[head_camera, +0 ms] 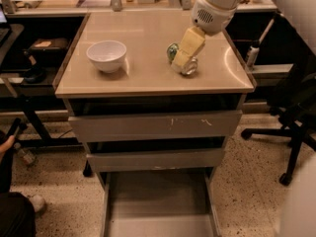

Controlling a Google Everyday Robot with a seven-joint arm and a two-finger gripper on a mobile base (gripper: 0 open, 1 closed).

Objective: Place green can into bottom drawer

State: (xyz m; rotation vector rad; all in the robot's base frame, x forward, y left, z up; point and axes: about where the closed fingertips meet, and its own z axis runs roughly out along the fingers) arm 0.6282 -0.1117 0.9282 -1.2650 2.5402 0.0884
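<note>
The green can [188, 67] lies on its side on the tan cabinet top [148, 75], right of centre. My gripper [181, 59], with pale yellow fingers under a white wrist, comes down from the upper right and sits right over the can, covering most of it. Only the can's green far end and its silver near end show. The bottom drawer [158, 199] is pulled out below the cabinet, with a bare grey floor and thin side walls.
A white bowl [106, 56] stands on the left of the top. The top drawer front [155, 126] and middle drawer front [155, 159] are slightly ajar. A black office chair [291, 127] stands at the right and a dark desk [29, 48] at the left.
</note>
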